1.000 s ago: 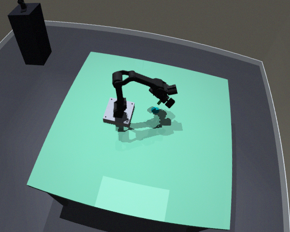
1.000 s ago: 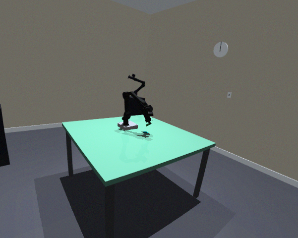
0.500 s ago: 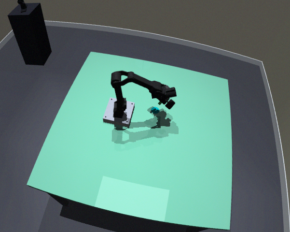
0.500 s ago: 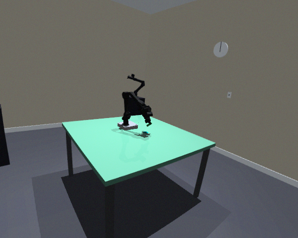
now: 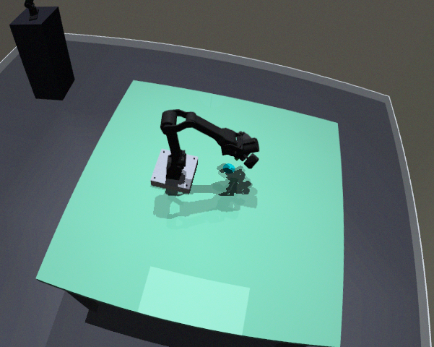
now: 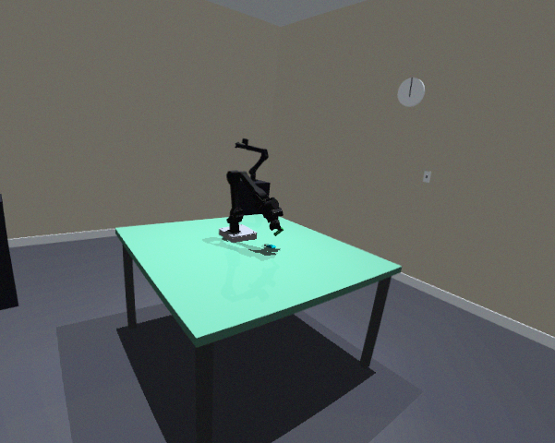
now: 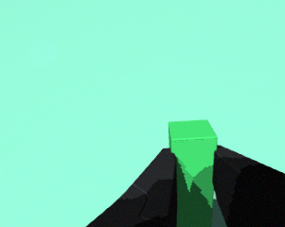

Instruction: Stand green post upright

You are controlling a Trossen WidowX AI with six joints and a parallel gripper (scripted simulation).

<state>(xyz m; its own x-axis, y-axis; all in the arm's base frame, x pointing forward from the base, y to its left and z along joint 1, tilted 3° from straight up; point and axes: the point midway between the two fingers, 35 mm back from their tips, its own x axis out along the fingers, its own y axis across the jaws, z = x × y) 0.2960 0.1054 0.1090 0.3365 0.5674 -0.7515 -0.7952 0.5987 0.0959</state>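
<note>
You had the claw (image 6: 277, 232) squeezed tight on the green post (image 7: 193, 177), holding it up in the air near the cyan circle (image 5: 229, 167) so it could stand there.

The robot is 1 matte black jointed arm (image 5: 204, 128) with chunky rounded links, mounted on a pale grey square base plate (image 5: 158, 170) bearing small dark corner screws.
</note>
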